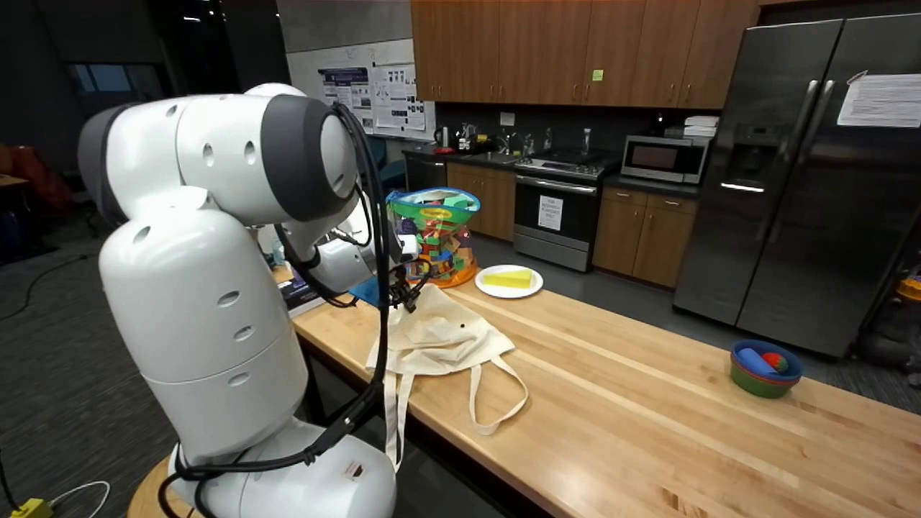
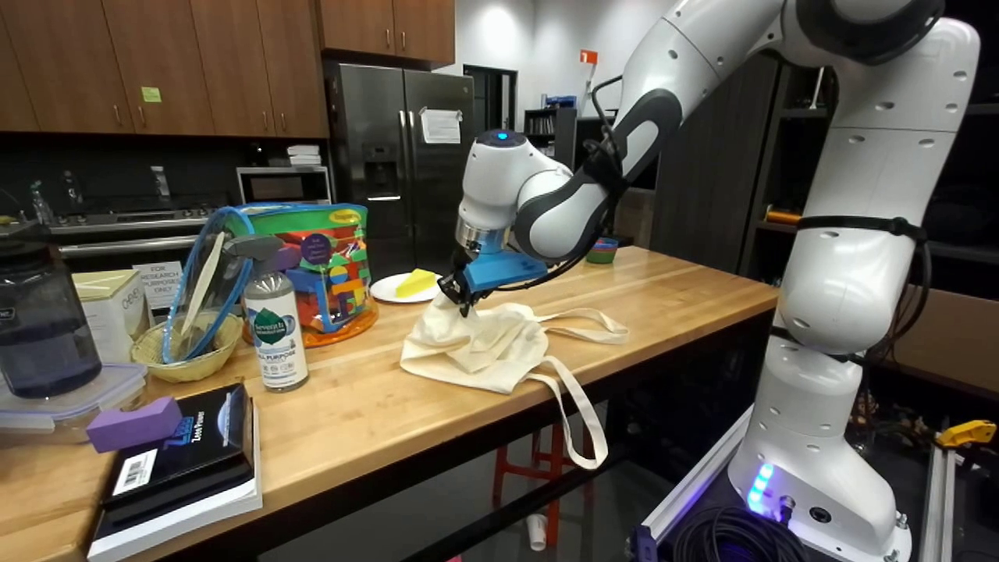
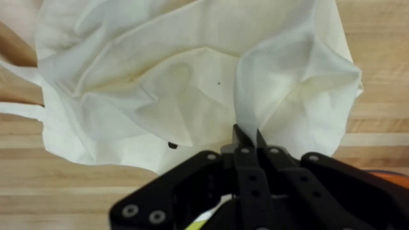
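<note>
pinching a fold of the cream cloth tote bag [image 3: 198, 95] in the black two-fingered tool [image 3: 247, 134], presumably for its thinness; below the tool, supported by the pale wooden surface [image 2: 351, 398].

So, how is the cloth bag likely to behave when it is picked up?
The cloth bag will probably sag and fold, since it lies in loose creases. It seems light for its size, as it looks thin and lies fairly flat, though its inside is hidden. The strap that hangs over the edge of the table may swing freely.
</note>
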Robot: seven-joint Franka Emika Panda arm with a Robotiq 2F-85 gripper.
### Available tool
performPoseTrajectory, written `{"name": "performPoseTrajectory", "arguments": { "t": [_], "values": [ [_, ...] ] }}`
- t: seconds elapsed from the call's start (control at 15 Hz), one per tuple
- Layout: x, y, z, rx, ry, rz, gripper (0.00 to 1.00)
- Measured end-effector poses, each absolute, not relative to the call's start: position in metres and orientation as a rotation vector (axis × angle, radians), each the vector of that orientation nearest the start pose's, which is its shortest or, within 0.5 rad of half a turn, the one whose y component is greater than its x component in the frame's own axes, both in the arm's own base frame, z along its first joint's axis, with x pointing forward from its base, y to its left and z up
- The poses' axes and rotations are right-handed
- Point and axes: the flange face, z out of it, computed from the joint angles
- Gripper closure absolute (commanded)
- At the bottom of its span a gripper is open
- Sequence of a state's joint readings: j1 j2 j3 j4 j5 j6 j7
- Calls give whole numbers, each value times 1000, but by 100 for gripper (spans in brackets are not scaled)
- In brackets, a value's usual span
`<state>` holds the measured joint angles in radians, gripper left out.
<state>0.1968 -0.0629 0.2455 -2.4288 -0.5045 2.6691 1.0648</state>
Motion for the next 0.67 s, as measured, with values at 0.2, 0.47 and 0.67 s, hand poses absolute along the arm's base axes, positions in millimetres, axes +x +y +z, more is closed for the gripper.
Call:
{"name": "performPoseTrajectory", "arguments": {
  "t": [0.2, 0.47, 0.67],
  "values": [
    [471, 216, 379, -3054, 364, -758, 99],
    [503, 171, 393, -3016, 511, -808, 99],
    [525, 128, 393, -2991, 641, -823, 99]
  ]
}}
